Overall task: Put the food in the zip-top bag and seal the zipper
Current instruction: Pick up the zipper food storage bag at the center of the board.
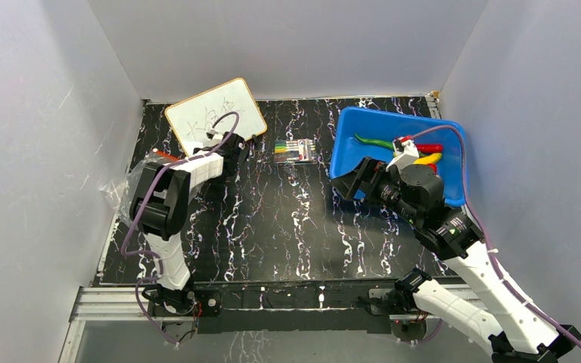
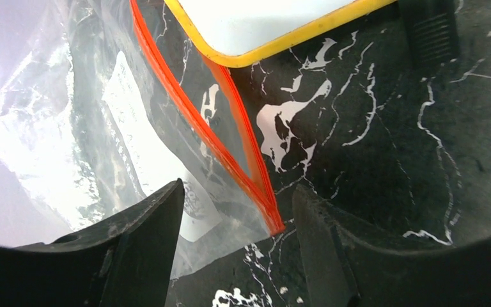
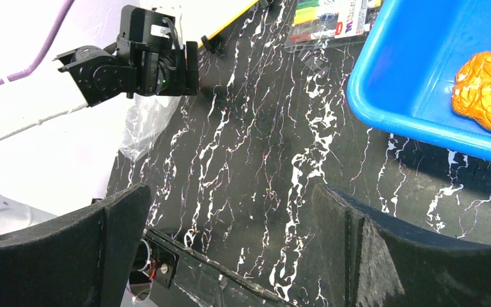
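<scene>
Top view: clear floppy zip-top bag (image 1: pixel 123 190) crumpled at the far left of the black marbled desk (image 1: pixel 272 227), near the left hand (image 1: pixel 231 151). Plastic toy food (image 1: pixel 427 159) sitting in the blue plastic tub (image 1: pixel 348 140), with the right hand (image 1: pixel 346 185) just in front.

Left wrist: spread open either side of the orange-red zipper strip (image 2: pixel 230 147), gripping nothing. Looks light, limp and slippery, so best pinched on that stiffer strip. White label (image 2: pixel 147 147) inside, too blurry to read.

Right wrist: also gaping and empty above the desk. Marker pack (image 3: pixel 329 19) print unreadable.

place: lab robot cell | white enclosure walls (image 1: pixel 287 45) | black marbled table (image 1: pixel 287 219)
</scene>
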`<state>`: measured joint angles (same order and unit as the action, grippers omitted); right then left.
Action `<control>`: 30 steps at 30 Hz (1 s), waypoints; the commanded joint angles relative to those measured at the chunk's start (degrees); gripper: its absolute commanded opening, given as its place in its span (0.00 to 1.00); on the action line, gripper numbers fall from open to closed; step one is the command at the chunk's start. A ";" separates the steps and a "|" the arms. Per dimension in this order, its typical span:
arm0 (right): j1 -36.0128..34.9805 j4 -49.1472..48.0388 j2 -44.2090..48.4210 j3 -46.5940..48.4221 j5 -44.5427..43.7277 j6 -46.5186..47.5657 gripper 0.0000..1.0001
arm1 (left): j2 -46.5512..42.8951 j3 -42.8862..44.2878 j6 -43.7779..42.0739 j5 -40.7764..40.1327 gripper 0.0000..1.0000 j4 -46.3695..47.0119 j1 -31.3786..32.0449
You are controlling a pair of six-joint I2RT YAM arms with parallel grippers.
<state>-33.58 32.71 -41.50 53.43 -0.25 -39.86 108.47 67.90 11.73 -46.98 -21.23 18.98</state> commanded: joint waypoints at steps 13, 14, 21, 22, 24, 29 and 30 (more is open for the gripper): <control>0.33 -4.14 0.58 0.13 -0.84 -0.34 0.98 | -1.89 1.49 -0.71 -3.24 0.03 -3.69 0.23; 0.32 -4.14 0.62 -0.02 -0.81 -0.47 0.98 | -2.99 1.27 -0.21 -2.62 0.00 -4.47 0.33; 0.29 -3.69 0.90 -0.16 -1.03 -2.06 0.97 | -13.26 -1.45 2.75 4.59 0.00 -8.60 1.21; 0.34 -3.51 0.81 -0.08 -1.06 -2.23 0.97 | -15.05 -2.05 3.04 5.92 0.00 -9.05 1.32; 0.34 -3.12 0.52 0.13 -1.05 -2.98 0.97 | -19.59 -3.51 3.44 9.31 0.00 -9.71 1.57; 0.32 -2.57 -0.83 0.12 -0.32 -5.79 0.94 | -28.83 -6.28 3.21 16.65 0.00 -12.07 1.94; 0.34 -2.58 -1.27 0.04 0.14 -6.65 0.93 | -30.48 -6.43 2.87 18.49 0.00 -12.60 2.03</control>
<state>-33.58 32.38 -41.78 53.43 -0.43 -43.48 84.14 62.94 14.20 -36.05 -29.80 20.53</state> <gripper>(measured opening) 0.945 0.014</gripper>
